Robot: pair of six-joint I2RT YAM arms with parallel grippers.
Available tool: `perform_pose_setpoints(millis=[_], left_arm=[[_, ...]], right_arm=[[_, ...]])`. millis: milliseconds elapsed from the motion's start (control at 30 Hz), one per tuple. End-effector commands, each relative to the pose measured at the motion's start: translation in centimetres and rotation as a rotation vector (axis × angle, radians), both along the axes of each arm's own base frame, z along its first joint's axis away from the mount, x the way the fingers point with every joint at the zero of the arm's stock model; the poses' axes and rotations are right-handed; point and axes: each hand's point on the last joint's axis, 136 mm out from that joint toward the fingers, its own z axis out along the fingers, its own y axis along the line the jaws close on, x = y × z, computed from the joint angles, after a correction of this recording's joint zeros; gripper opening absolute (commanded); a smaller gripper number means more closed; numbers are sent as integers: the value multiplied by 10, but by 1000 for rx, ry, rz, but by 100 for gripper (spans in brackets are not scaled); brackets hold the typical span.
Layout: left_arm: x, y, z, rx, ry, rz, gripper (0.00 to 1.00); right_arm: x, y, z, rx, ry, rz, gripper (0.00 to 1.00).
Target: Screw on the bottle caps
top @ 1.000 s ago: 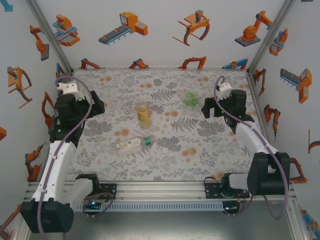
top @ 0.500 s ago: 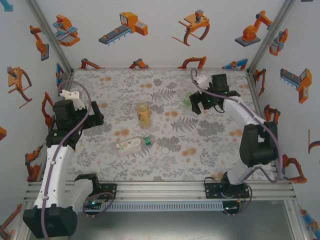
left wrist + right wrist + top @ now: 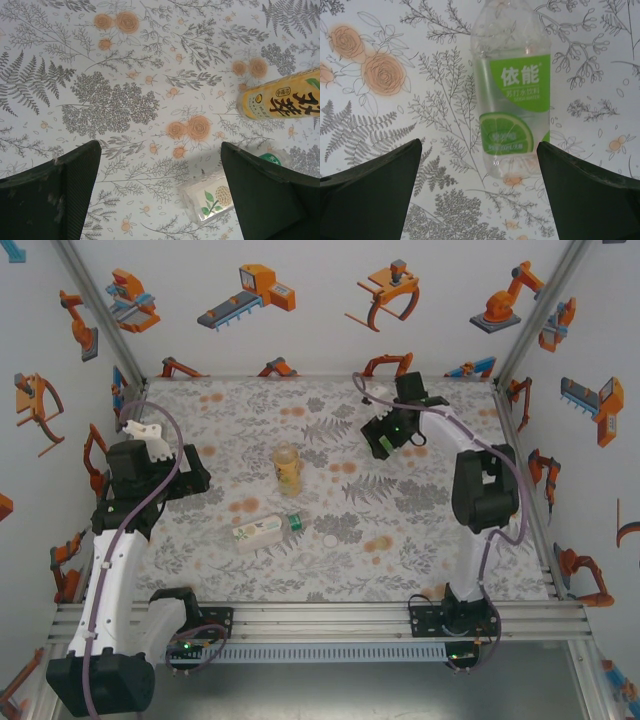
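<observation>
Three bottles and two caps lie on the table [image 3: 450, 540]: the white cap [image 3: 329, 539] lies loose at 5 o'clock from the upright amber bottle [image 3: 287, 468], and the green cap [image 3: 294, 522] sits at the neck end of the pale-labelled bottle [image 3: 258, 531] lying at 7 o'clock. The left arm reaches in at 9 o'clock with the left tool [image 3: 197, 468] spread, while the right arm stretches to 1 o'clock, the right tool [image 3: 480, 145] spread above the lying green-labelled bottle [image 3: 512, 95]. A second ago the right arm was at 2 o'clock; the left has barely shifted.
</observation>
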Motion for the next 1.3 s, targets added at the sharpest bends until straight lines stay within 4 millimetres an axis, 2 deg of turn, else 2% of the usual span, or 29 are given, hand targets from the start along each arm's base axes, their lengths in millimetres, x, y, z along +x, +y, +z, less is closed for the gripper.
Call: perform_pose_setpoints(millis=[0, 300, 467, 967, 1267], left_arm=[[-2, -1, 0, 8, 3, -21, 97], [-2, 0, 1, 12, 0, -20, 97], [0, -1, -1, 0, 7, -20, 97], [2, -3, -6, -17, 29, -31, 97], [2, -6, -7, -24, 35, -41, 97]], right_arm=[[9, 3, 6, -33, -9, 21, 88], [35, 15, -2, -50, 10, 59, 88], [41, 22, -13, -36, 61, 76, 87], [43, 32, -45, -58, 131, 95, 79], [44, 38, -58, -78, 152, 103, 71]])
